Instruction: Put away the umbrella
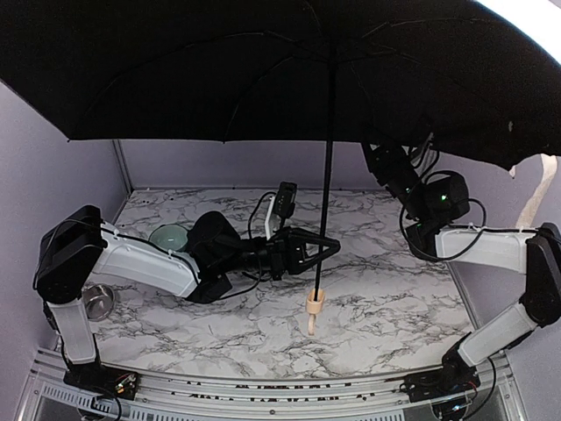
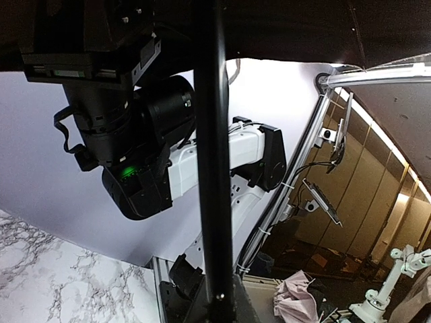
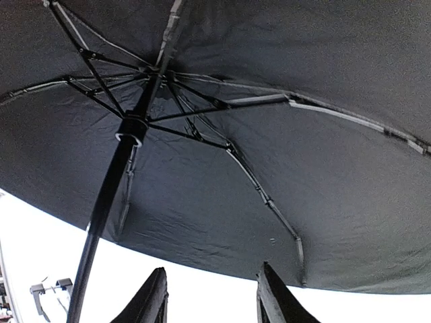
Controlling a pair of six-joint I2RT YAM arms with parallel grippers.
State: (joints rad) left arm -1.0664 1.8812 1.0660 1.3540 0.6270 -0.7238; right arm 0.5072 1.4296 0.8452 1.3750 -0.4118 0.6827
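Well, umbrella point(image 1: 263, 70) open.
Left gripper point(image 1: 326, 250) pinches its thin black shaft point(image 1: 330, 158); right gripper point(image 3: 212, 268) spread under ribbed lining point(image 3: 323, 168); round green bowl point(image 1: 168, 235) well to the left of the left one.

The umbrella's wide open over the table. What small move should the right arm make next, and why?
Probably ease the right jaws across to the runner on the shaft and close there. The umbrella is fully open, the left jaws are shut on the lower shaft, and the right jaws stand open under the canopy, beside the shaft, holding nothing.
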